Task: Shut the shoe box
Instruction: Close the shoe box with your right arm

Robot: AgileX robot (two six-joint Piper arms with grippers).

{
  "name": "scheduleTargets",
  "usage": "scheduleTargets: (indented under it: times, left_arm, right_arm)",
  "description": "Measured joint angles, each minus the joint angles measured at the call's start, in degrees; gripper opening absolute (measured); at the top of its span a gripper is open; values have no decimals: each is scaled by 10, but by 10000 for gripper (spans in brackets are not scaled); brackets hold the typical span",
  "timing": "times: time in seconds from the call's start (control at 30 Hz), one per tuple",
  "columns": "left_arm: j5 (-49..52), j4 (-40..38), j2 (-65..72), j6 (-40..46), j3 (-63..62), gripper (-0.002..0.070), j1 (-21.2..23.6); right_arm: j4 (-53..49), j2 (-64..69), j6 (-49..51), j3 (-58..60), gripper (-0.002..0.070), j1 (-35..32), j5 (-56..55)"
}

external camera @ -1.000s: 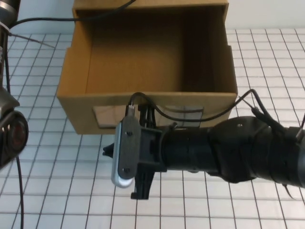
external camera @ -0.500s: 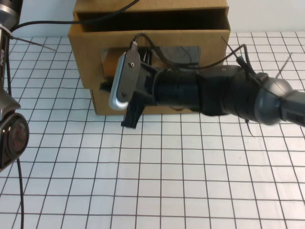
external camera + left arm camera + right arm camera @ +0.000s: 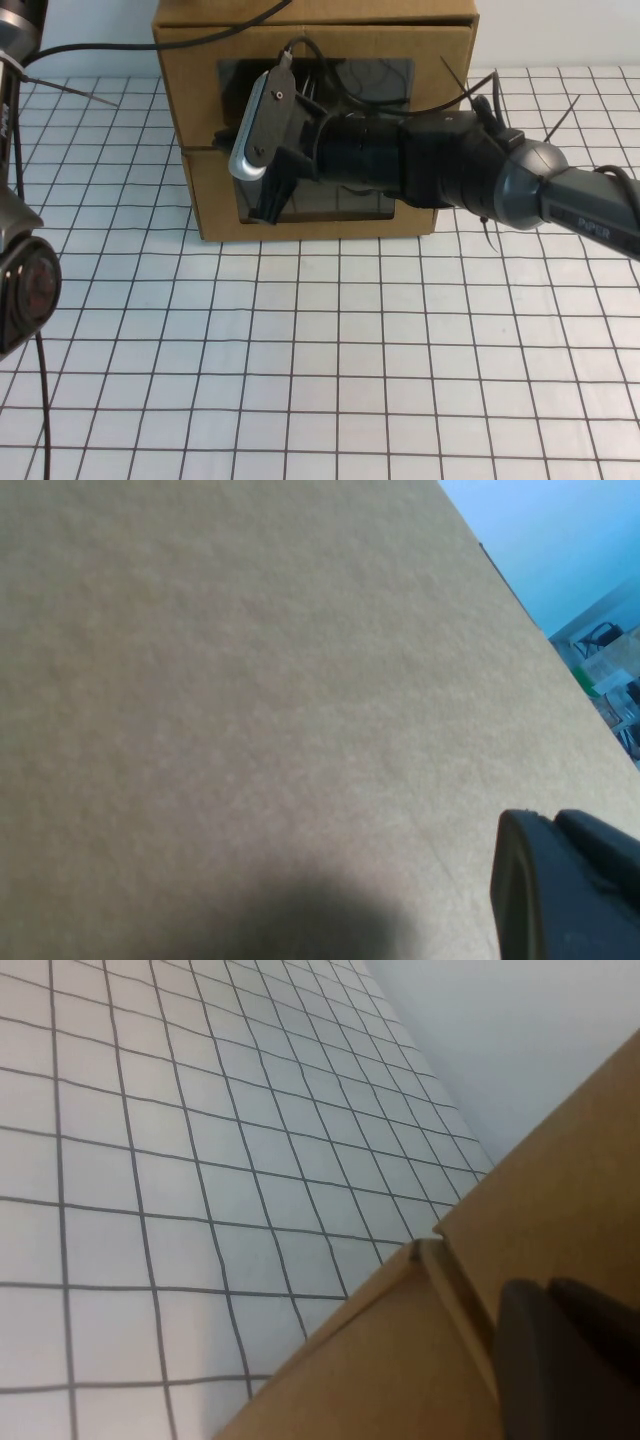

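Cardboard fills my view: the brown drawer-style shoe box (image 3: 310,120) with its clear plastic window stands at the far middle of the white gridded tabletop (image 3: 330,360), its drawer front flush with the shell. My right fingers (image 3: 262,190) press against that windowed front, at its left part; I cannot tell whether they are apart or together. My left fingers (image 3: 565,890) sit at the box's plain top; their state is equally unclear.
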Motion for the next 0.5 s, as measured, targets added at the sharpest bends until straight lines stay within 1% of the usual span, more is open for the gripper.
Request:
scheduleTargets:
  times: [0.13, 0.3, 0.5]
  left_arm:
    - [0, -1, 0, 0, 0, -5, 0]
    - [-1, -4, 0, -1, 0, -5, 0]
    - [-2, 1, -9, -1, 2, -5, 0]
  right_arm:
    - [0, 0, 13, 0, -13, 0, -1]
    - [0, 0, 13, -1, -13, -1, -35]
    - [0, -3, 25, -1, -13, -2, -10]
